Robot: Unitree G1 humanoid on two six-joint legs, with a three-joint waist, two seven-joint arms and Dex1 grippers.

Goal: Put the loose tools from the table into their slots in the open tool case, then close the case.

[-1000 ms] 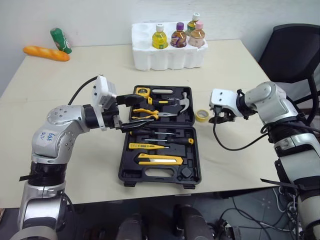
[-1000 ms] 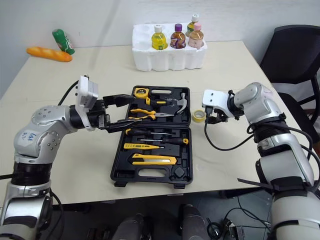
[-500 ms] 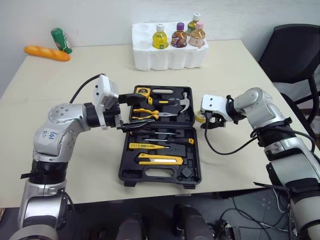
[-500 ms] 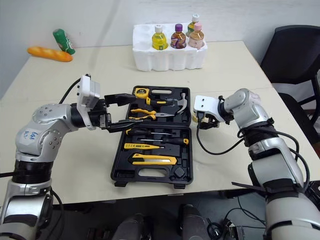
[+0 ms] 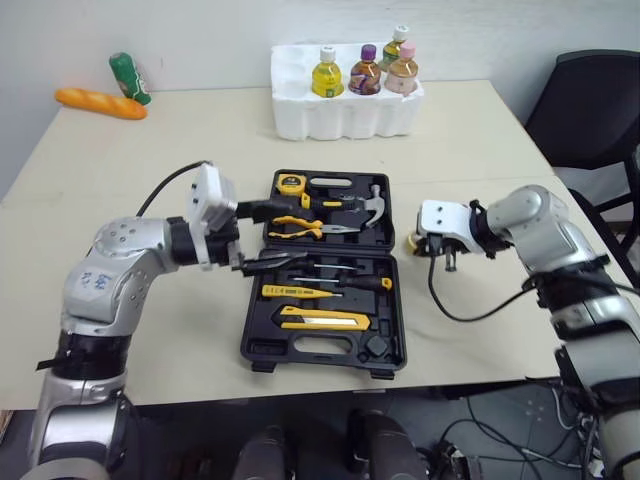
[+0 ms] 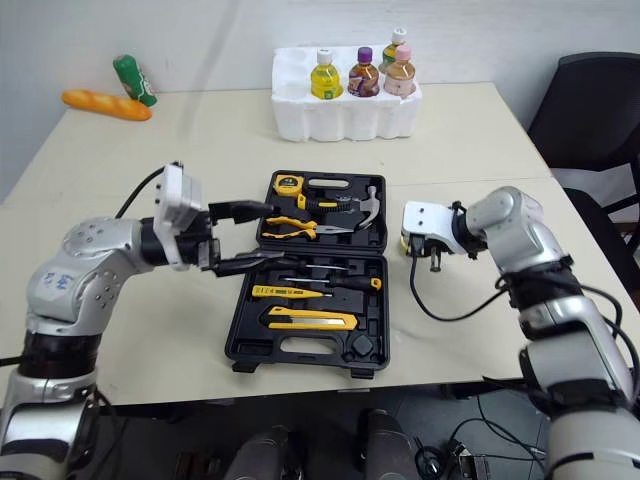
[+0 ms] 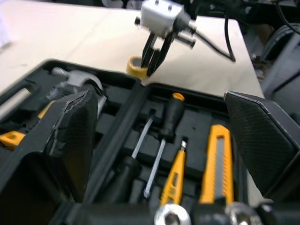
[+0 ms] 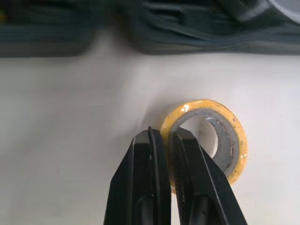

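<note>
While the left gripper (image 6: 262, 235) hovers, fingers spread, over the left edge of the open tool case (image 5: 256, 340), the right gripper (image 8: 161, 133) pinches one yellow tape roll (image 8: 230, 145) just right of it. Behind the case, four bottles (image 5: 326, 72) stand in one foam tray (image 5: 345, 118) on the beige table (image 5: 480, 150); one black chair (image 5: 590, 110) stands farther right.

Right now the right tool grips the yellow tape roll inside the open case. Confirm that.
Wrong on one count: the yellow tape roll lies on the table beside the open case, not inside it. The right wrist view shows it. The right tool does grip its rim.
</note>
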